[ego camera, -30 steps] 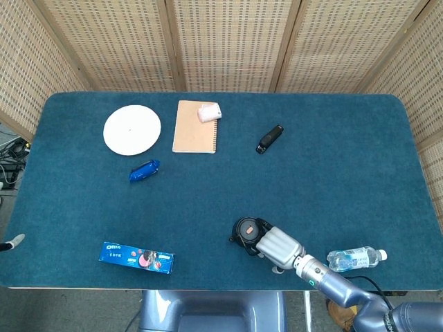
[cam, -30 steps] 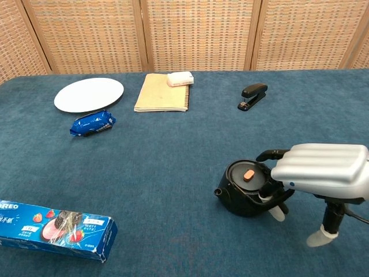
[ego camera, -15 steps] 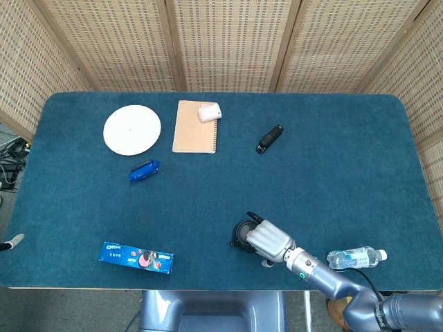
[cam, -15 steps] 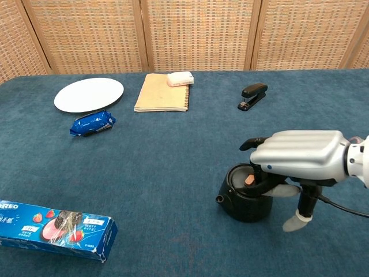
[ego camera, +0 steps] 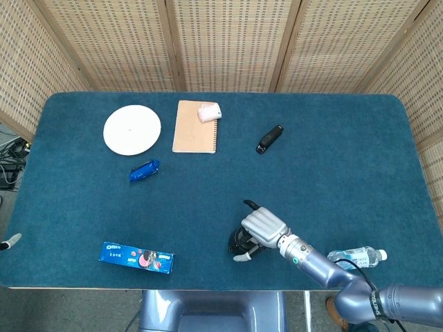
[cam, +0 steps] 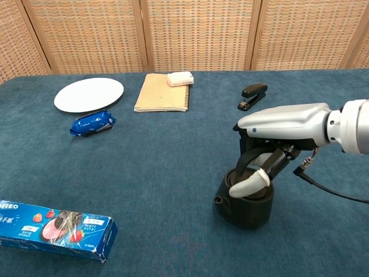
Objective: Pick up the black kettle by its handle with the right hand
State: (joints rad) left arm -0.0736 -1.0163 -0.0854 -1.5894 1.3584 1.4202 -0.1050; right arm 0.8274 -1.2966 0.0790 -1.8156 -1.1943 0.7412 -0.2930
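Observation:
The black kettle (ego camera: 239, 243) (cam: 244, 205) stands near the table's front edge, right of centre. Its arched handle (cam: 244, 163) is swung up over the lid. My right hand (ego camera: 264, 225) (cam: 281, 134) hovers directly above it, fingers curled down around the handle and the thumb across the lid. Whether the kettle's base still touches the cloth I cannot tell. At the far left edge of the head view a small pale tip (ego camera: 8, 241) shows, possibly part of my left hand; nothing more of it is visible.
A water bottle (ego camera: 356, 258) lies just right of the kettle at the front edge. A blue Oreo box (ego camera: 136, 257) (cam: 55, 229) sits front left. Further back are a stapler (ego camera: 269, 139) (cam: 252, 95), a notebook (ego camera: 195, 127), a white plate (ego camera: 131, 129) and a blue packet (ego camera: 144, 170).
My right hand has swung from beside the kettle to above it and closed around the handle, which has risen upright. The kettle shifted slightly toward the front.

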